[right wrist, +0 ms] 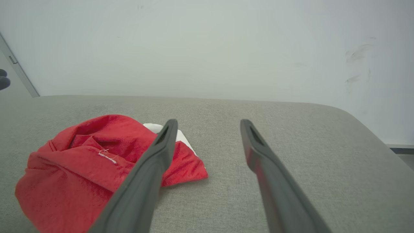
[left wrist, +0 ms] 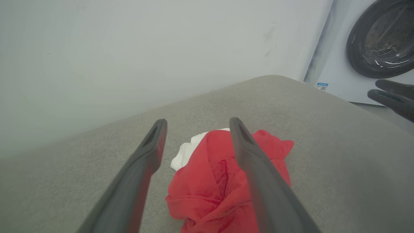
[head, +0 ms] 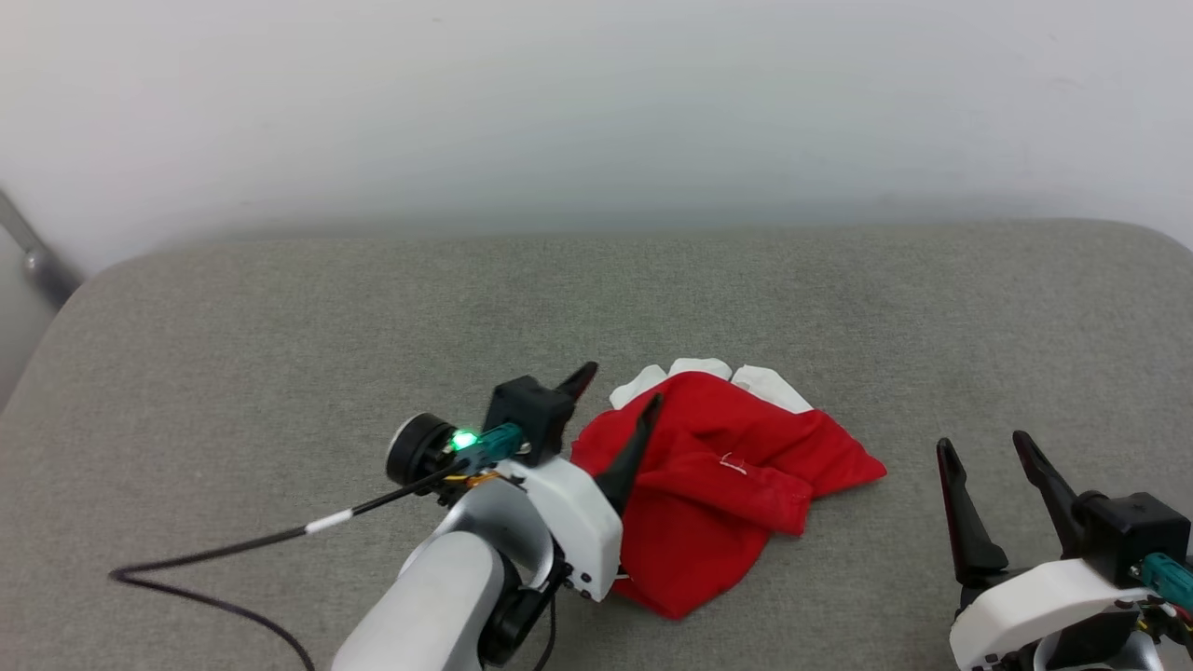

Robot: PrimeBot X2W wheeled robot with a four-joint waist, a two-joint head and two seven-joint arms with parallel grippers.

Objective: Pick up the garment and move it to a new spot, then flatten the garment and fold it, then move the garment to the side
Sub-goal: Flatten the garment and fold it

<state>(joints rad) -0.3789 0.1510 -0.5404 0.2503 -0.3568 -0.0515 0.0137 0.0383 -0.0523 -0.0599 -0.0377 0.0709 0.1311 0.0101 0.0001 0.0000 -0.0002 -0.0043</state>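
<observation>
1. Plainly found the shirt [head: 727, 485] bunched in a red heap on the cushion [head: 280, 373], about its middle and nearer its front edge than its back. Noted white sleeve cloth [head: 699, 371] poking out on the side toward the cushion's back edge.
2. Saw the left gripper [head: 622, 386] held high over the cushion's middle, fingers spread wide with nothing between them and one fingertip over the heap's left border. Judged it was not touching.
3. Saw the right gripper [head: 983, 441] over the cushion's front right part, well apart from the heap, fingers likewise wide and empty.
4. Judged the cloth light, soft and limp: likely to sag, drag and fall open when lifted, never to hold a shape. Not fragile, and hardly slippery on the woven cover.
5. Reckoned the raised fold along the heap's top the best hold, pinched deep enough to catch more than one layer. Judged the thin flat corner toward the cushion's right harder to get under.
6. Marked bare cover on all sides, with broad room toward the cushion's left and back and less toward its rounded right edge. Spotted a washing machine [left wrist: 381, 38] past that edge.
7. Counted the wall [head: 596, 112] behind the cushion's back edge and the dark cable [head: 233, 545] trailing over the cushion's front left as things to keep clear of.
</observation>
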